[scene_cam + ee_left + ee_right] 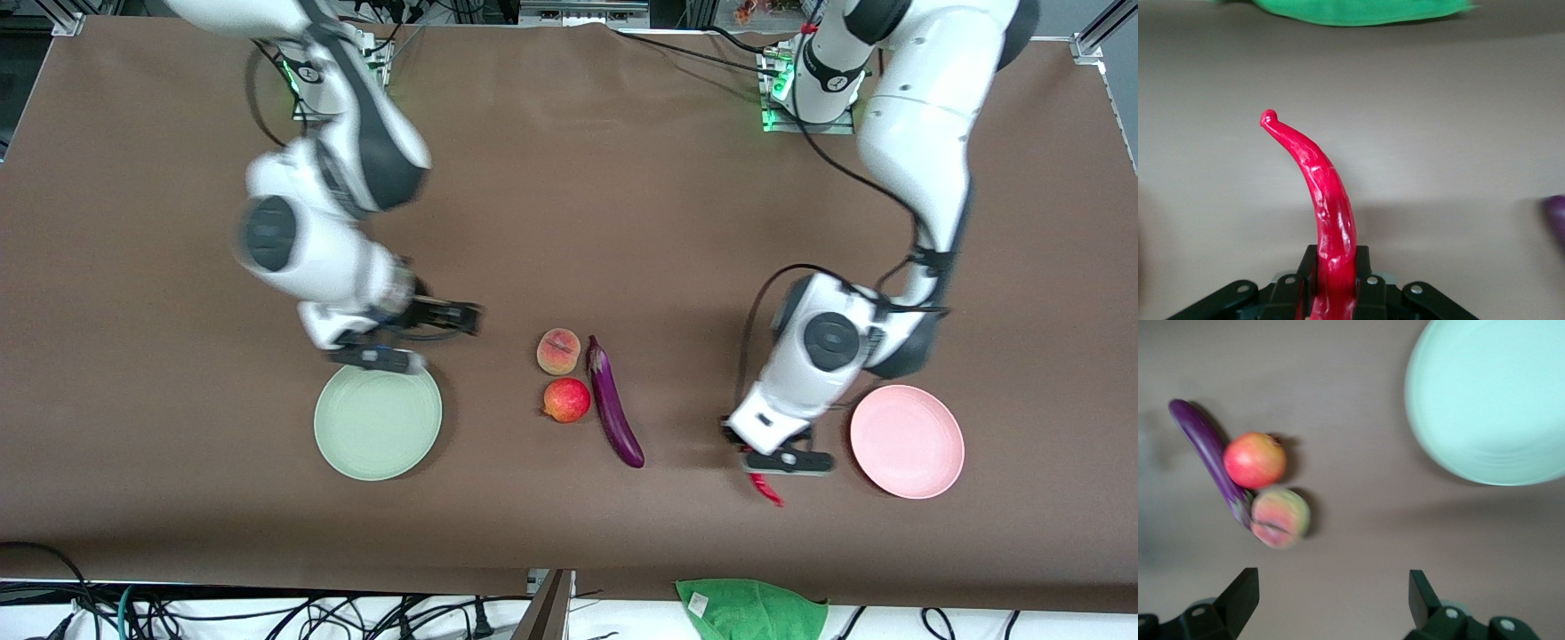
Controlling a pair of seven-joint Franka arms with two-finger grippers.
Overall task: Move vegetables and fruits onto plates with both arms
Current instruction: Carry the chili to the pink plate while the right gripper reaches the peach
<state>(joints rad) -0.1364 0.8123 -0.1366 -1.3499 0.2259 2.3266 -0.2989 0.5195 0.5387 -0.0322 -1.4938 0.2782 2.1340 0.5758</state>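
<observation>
Beside the pink plate, the left gripper pinches the red chili pepper, while the right gripper hangs wide open above the table near the mint green plate.

I note a wide brown matte table covering spanning the whole work surface. A crumpled bright green cloth lies at the table edge nearest the front camera, partly off the brown covering, toward my left arm's end. Tangled black cables run along that same edge, below the covering, on a white strip.
</observation>
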